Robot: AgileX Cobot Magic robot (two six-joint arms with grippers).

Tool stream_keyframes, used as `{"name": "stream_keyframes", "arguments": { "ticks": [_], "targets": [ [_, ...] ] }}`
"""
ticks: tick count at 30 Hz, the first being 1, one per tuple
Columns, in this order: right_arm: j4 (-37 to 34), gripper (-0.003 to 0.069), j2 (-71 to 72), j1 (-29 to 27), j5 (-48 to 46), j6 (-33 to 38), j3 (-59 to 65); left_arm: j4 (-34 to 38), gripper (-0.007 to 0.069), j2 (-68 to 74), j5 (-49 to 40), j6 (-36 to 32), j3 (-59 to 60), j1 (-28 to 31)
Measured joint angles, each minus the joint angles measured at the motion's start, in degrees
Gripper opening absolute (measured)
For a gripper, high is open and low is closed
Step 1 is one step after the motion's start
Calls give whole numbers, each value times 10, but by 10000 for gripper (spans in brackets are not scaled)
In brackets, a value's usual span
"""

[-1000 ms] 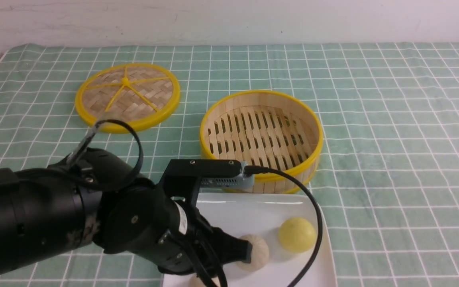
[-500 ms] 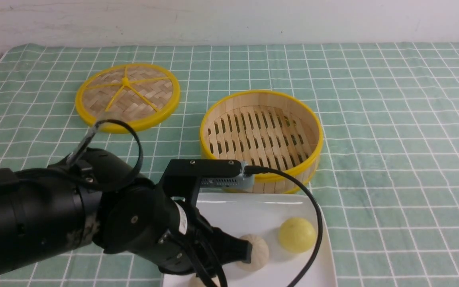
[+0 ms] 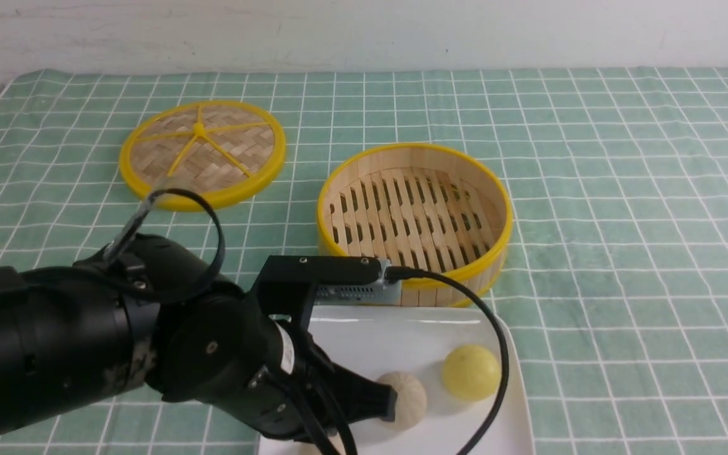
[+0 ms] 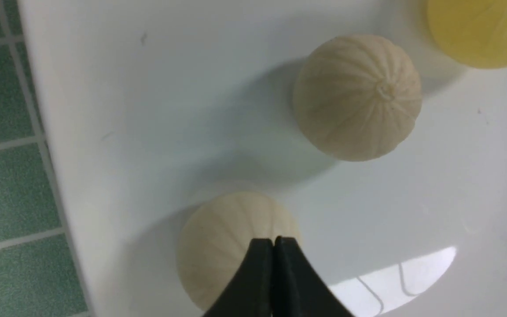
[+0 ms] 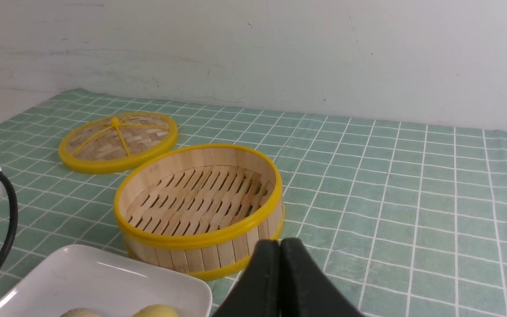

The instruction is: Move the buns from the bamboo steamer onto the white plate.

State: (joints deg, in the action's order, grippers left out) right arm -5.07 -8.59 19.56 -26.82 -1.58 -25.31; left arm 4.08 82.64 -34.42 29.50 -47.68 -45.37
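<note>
Left gripper [image 4: 275, 240] has shifted slightly, closed and empty like right gripper [image 5: 274, 242]; buns [image 4: 357, 97] look light, maybe soft, best held gently around their middles.

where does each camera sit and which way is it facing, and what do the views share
Front view: between the arms, looking forward and down at the bamboo steamer and white plate; the left arm shows, its fingertips hidden.
Left wrist view: on the left wrist, looking down at the plate; the closed left gripper shows.
Right wrist view: on the right wrist, looking forward across the table; the right gripper and part of the left arm show.
Front and right wrist views share the steamer and woven lid.
</note>
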Motion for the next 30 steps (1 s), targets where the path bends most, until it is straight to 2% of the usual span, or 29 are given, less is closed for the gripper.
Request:
{"name": "stream_keyframes", "arguments": {
  "ticks": [3, 6, 8, 13, 22, 24, 27, 30],
  "targets": [
    [-5, 15, 16, -27, 10, -1, 16, -4, 1, 0, 1, 0, 0, 0],
    [-4, 18, 33, -88, 25, -1, 59, -16, 1, 0, 1, 0, 0, 0],
    [10, 23, 49, -140, 28, -1, 107, -31, 1, -3, 1, 0, 0, 0],
    [51, 29, 72, -197, 23, -1, 184, -58, 1, -46, -4, 0, 0, 0],
    [59, 41, 92, -204, 30, -1, 256, -129, 1, -201, -43, 0, 0, 0],
    [59, 44, 92, -204, 39, -1, 259, -144, 1, -255, -79, 2, 0, 0],
    [59, 46, 92, -204, 46, -1, 260, -137, 1, -314, -119, 13, 15, 0],
    [59, 50, 92, -204, 46, -1, 260, -124, 1, -398, -96, 17, 78, 0]
  ]
}}
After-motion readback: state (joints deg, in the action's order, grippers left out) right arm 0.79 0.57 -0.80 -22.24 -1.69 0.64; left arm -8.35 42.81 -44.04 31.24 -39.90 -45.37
